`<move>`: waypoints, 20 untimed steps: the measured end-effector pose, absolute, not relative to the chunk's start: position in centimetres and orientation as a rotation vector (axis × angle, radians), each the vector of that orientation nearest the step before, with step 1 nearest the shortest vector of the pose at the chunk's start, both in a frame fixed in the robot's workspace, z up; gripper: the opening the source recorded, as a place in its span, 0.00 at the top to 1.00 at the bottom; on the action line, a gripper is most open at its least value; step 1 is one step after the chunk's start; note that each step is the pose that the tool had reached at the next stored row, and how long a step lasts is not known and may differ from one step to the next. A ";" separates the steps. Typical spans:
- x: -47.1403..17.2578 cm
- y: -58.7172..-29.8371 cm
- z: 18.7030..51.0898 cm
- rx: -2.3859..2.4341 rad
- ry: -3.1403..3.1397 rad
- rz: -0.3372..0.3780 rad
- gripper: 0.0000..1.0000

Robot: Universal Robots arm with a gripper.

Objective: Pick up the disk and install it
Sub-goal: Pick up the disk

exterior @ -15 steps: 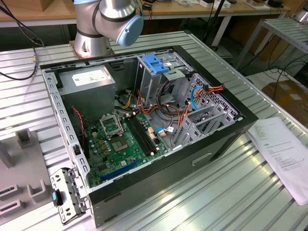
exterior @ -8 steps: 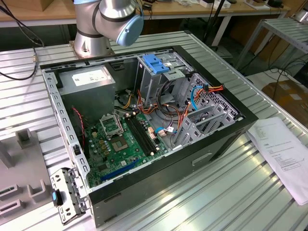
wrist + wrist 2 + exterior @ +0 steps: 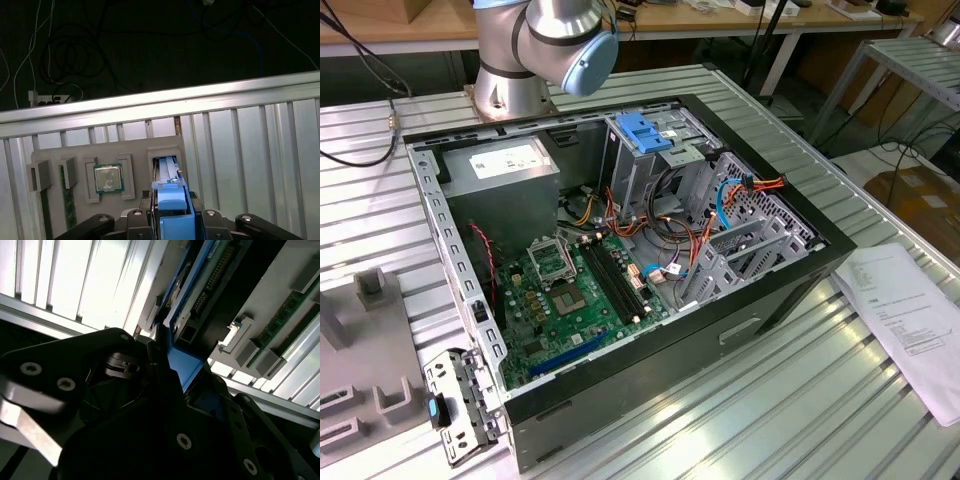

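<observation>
In the first wrist view the disk stands on edge in a slot of a grey holder tray. Its bright blue end tab points toward the camera. My gripper is shut on that tab, with a dark finger pressed against each side. The second wrist view shows the same grip from the side: the blue tab is wedged between the black gripper bodies, and the disk's edge with its connector pins runs away from them.
The open computer case lies on the ribbed metal table. Inside are a drive cage topped by a blue bracket, a motherboard and loose cables. The arm's base stands behind the case. The tray also holds a processor and a memory stick. Paper sheets lie at the exterior view's right.
</observation>
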State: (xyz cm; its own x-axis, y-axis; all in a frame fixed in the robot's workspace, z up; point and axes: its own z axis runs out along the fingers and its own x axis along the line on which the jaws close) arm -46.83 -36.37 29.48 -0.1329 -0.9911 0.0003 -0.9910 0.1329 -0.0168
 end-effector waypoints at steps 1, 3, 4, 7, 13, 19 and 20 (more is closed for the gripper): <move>-46.8 -36.4 29.5 -2.061 2.356 -0.020 0.62; -46.8 -36.4 29.5 -2.061 2.356 -0.020 0.62; -46.8 -36.4 29.5 -2.061 2.356 -0.020 0.62; -46.8 -36.4 29.4 -2.106 2.316 -0.020 0.62; -46.8 -36.4 29.4 -2.136 2.288 -0.020 0.62; -46.8 -36.4 29.4 -2.176 2.250 -0.019 0.63; -46.8 -36.4 29.4 -2.177 2.249 -0.019 0.63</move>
State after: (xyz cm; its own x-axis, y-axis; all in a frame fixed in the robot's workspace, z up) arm -46.84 -36.38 29.38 -0.0327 -0.9995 0.0004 -0.9993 0.0327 -0.0168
